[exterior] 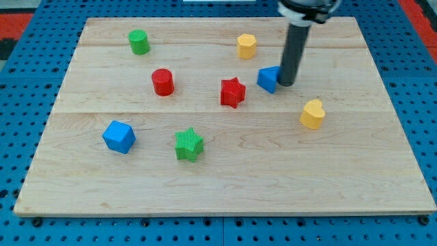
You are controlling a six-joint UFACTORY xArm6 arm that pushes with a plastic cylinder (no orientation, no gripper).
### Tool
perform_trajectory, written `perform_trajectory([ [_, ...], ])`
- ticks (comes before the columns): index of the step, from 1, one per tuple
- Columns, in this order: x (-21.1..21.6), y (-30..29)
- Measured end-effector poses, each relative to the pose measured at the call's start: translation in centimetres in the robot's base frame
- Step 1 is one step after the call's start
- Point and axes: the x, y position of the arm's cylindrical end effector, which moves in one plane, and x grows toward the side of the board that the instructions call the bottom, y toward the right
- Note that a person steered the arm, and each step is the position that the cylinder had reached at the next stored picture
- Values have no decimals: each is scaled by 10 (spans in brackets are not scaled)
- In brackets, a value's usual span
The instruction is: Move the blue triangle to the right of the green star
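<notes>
Camera view: wooden board [225, 184] on a blue pegboard [20, 82], eight blocks scattered.
My tip [286, 85]: touching the right side of the blue triangle [268, 79]; a bare rod, no fingers to open or close.
Blue triangle: upper middle of the board, right of the red star [232, 92].
Green star [189, 145]: lower middle, well apart from the triangle, down and to the view's left.
Others: blue cube [119, 137] lower left, red cylinder [162, 82], green cylinder [138, 42], yellow hexagon [246, 46], yellow heart [313, 114].
</notes>
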Motion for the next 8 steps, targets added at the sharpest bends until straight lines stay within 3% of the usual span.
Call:
perform_trajectory([
  [2, 12, -43],
  [3, 13, -28],
  [6, 28, -129],
  [8, 21, -70],
])
